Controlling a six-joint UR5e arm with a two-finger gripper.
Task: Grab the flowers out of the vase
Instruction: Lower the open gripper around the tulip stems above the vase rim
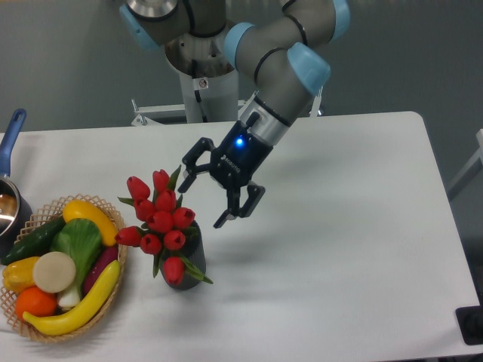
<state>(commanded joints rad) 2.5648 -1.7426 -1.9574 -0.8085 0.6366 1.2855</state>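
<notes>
Now your tool (202, 200) hangs with its jaws spread apart, holding nothing, just to the right of the flowers (160, 219) and a little above them. You have the red flowers standing in the dark vase (193, 256) on the white counter (339, 249), left of centre. Beside the vase on the left sits a wicker basket (113, 290) of toy vegetables and fruit.
</notes>
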